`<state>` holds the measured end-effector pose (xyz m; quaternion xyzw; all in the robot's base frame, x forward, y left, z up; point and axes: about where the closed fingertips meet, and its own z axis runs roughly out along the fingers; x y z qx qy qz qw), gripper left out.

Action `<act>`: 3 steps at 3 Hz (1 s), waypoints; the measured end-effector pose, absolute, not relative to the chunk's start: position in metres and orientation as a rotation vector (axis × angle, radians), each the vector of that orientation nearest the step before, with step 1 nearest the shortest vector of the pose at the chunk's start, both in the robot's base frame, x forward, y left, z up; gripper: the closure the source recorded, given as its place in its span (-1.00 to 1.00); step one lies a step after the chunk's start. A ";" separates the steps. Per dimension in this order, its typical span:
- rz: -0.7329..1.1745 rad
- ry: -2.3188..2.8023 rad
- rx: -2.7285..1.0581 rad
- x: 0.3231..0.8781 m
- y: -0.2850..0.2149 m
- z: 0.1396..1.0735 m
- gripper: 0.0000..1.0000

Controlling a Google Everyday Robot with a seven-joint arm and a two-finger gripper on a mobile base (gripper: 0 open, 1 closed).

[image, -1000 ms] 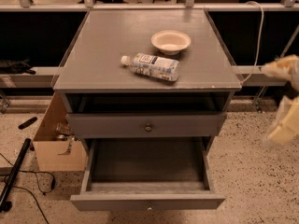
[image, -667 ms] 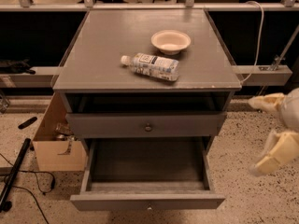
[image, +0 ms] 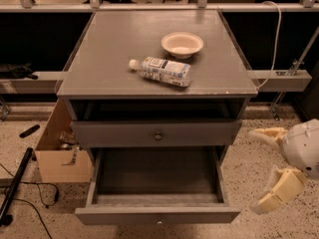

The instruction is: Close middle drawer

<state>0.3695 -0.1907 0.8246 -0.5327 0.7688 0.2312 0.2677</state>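
The middle drawer [image: 157, 214] is a wide grey box pulled far out at the bottom of the grey cabinet. Its inside is empty and a small round knob [image: 159, 221] sits in the centre of its front panel. My gripper [image: 255, 172] hangs to the right of the drawer, just past its right side wall and apart from it. It is open, with two cream fingers [image: 279, 189] spread wide, one above the other, and nothing between them.
Above it is another grey drawer front [image: 157, 132] with a matching knob. The grey tabletop [image: 109, 59] holds a lying plastic bottle [image: 162, 71] and a cream bowl [image: 182, 44]. A cardboard box [image: 57, 151] stands at the cabinet's left. Cables and a black pole [image: 14, 183] lie on the speckled floor.
My gripper has moved left and down from the right edge of the view towards the drawer's right side. The drawer, bottle and bowl have not moved.
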 end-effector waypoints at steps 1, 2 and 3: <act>0.672 2.080 -1.354 0.367 -0.182 0.797 -1.00; 0.735 2.130 -1.269 0.367 -0.166 0.742 -1.00; 0.741 2.198 -1.212 0.374 -0.164 0.683 -0.93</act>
